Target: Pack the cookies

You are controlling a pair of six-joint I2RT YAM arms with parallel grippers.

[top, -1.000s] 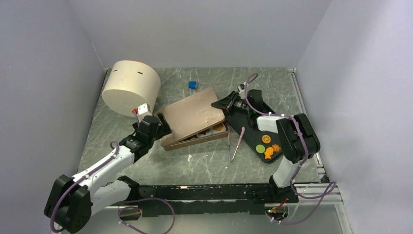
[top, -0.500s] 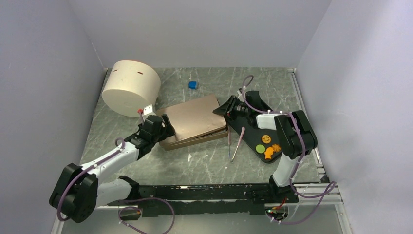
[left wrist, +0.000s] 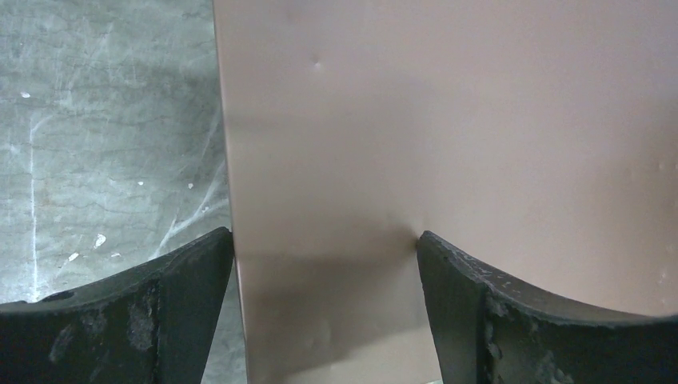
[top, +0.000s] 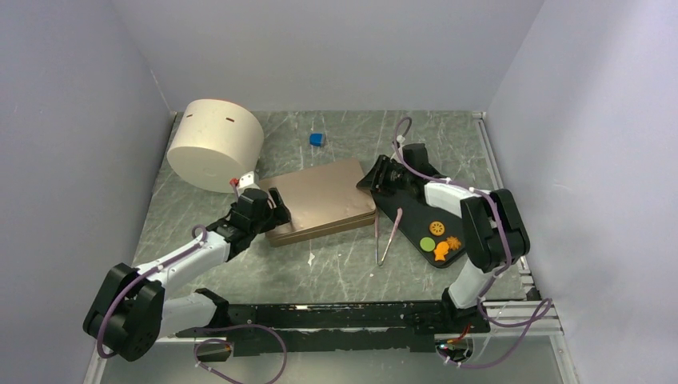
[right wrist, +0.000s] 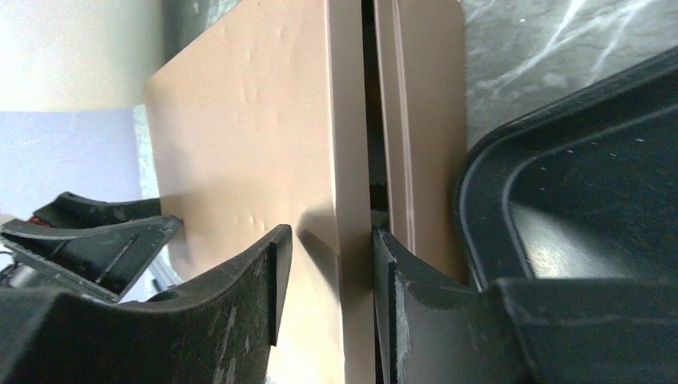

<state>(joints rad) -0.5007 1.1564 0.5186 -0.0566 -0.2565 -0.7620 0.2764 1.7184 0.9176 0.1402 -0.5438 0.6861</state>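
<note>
Several cookies lie at the near end of the black tray (top: 413,214): an orange round (top: 436,228), a green round (top: 427,243) and an orange fish (top: 440,254). The brown box (top: 324,228) has its lid (top: 324,194) lying almost flat on it, with a thin gap showing at the right edge (right wrist: 368,96). My right gripper (top: 379,180) is open around that lid edge (right wrist: 352,240), its lower finger (right wrist: 388,288) under the lid. At the box's left end, my left gripper (top: 270,210) stands open with its fingers (left wrist: 472,304) on the lid (left wrist: 448,120).
Tweezers (top: 385,236) lie on the table between box and tray. A small blue cube (top: 317,139) sits at the back. A large cream cylinder (top: 216,144) stands at the back left, close to my left arm. Walls close in on three sides.
The lid has come down from tilted up to nearly flat, covering the box's inside. My right gripper's jaws have spread apart at the lid's edge. My left gripper stayed at the box's left end.
</note>
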